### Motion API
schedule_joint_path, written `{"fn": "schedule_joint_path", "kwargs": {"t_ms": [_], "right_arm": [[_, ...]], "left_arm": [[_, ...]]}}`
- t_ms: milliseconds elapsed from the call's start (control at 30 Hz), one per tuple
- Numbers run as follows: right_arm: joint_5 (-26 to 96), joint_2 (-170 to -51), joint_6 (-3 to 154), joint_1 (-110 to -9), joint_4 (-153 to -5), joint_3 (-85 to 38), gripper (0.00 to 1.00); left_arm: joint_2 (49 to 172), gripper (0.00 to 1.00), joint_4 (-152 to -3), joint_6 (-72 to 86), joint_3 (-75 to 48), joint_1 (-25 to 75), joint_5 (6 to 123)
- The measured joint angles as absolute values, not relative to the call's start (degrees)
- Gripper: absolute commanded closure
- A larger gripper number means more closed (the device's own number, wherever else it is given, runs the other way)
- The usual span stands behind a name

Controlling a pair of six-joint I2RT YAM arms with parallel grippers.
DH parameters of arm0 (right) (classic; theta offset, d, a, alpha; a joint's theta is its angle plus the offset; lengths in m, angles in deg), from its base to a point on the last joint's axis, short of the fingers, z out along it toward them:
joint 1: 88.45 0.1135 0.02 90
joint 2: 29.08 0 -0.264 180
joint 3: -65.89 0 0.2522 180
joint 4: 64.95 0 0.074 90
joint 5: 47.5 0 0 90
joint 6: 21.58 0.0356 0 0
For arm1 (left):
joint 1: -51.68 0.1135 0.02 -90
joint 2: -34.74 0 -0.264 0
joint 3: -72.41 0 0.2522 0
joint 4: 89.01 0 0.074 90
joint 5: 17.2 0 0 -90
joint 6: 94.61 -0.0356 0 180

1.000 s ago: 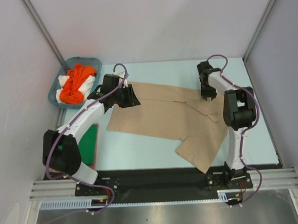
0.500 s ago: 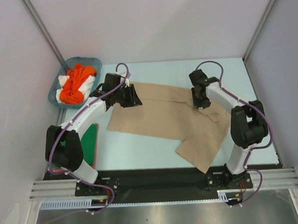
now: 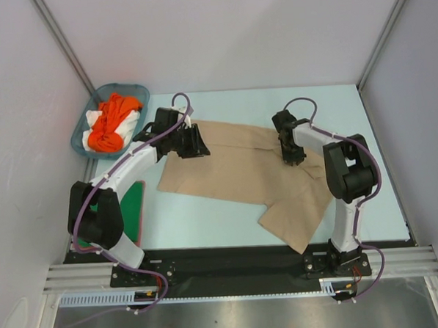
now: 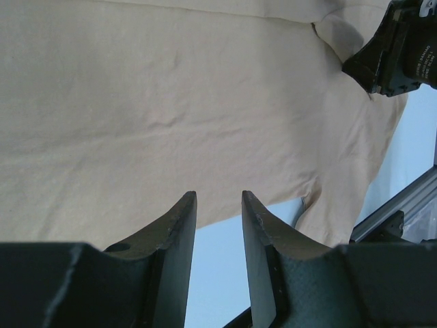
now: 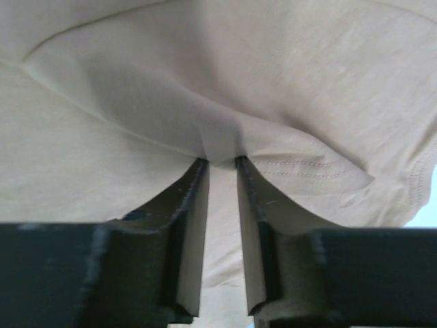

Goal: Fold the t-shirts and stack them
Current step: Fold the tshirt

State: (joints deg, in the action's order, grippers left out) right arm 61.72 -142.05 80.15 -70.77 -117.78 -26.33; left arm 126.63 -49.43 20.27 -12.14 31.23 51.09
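Tan cloth takes up most of the table [image 3: 207, 227]. The tan t-shirt [image 3: 241, 174] lies spread and mostly flat across the middle, with one part trailing toward the near edge. The right tool [image 5: 220, 162] is down on the shirt's right side, its fingers drawn close and pinching a small pucker of fabric that tents up to the tips. The left tool [image 4: 218, 198] sits at the shirt's far left side, its fingers spread, with only the hem and bare table between them, so it holds nothing.

My worry is how thin that pinch is. If it has caught only the top layer, a lift could slip free or peel the layers apart. With the left side ungripped, a pull from the right alone would likely drag the shirt askew and bunch it.

An orange t-shirt [image 3: 114, 118] and a white t-shirt [image 3: 134, 121] sit in the teal basket [image 3: 80, 136] at the far left. A dark green t-shirt [image 3: 133, 205] lies near the left arm's base.

No print shows on any shirt. The left wrist view catches white lettering on the right tool's black housing, too small to read.
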Motion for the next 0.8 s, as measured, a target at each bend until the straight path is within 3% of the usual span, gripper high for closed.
{"fn": "schedule_joint_path", "kwargs": {"t_ms": [67, 167, 567, 667, 733, 767, 800], "right_arm": [[62.51, -142.33, 79.97, -70.77, -117.78, -26.48, 0.8], [63.27, -142.9, 79.53, -70.77, -117.89, -27.33, 0.99], [64.34, -143.03, 77.35, -72.41, -121.02, -33.12, 1.0], [62.29, -145.39, 75.58, -75.12, -122.7, -39.55, 0.95], [61.48, -149.26, 74.96, -77.07, -123.44, -46.37, 0.84], [61.31, -150.9, 74.86, -77.88, -123.42, -49.01, 0.75], [60.98, -152.93, 74.77, -78.95, -123.68, -52.27, 0.53]], "left_arm": [[126.63, 0.62, -49.4, 20.27, -12.14, 31.3, 51.07], [126.63, 0.62, -49.43, 20.25, -12.14, 31.47, 51.07], [126.63, 0.62, -49.43, 20.23, -12.14, 31.93, 51.02], [126.66, 0.62, -49.4, 20.23, -12.14, 31.93, 50.7], [126.68, 0.62, -49.43, 20.23, -12.14, 31.93, 50.17], [126.68, 0.62, -49.4, 20.23, -12.14, 31.93, 50.0], [126.68, 0.62, -49.45, 20.21, -12.11, 31.93, 49.91]]}}
